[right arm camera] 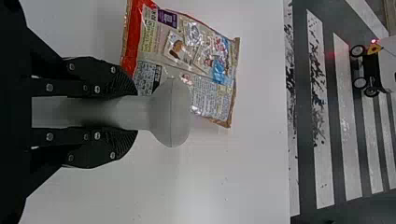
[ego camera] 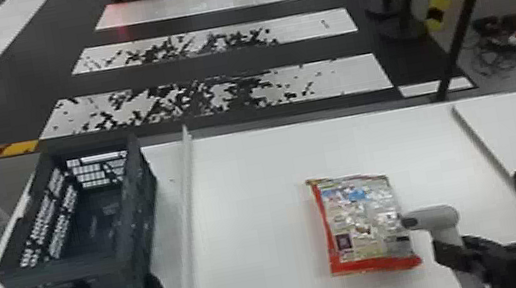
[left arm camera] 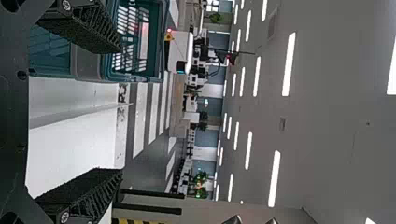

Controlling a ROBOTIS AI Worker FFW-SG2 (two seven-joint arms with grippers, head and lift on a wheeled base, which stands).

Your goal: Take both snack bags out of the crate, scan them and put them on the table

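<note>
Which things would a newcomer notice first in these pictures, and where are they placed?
Probably the shiny snack bag with red edges, lying on the white table right of the middle. Beside it, the right gripper holds a grey scanner. Next comes the dark crate on the table's left, with the open left gripper by its near end.

No legible text or signs.
</note>
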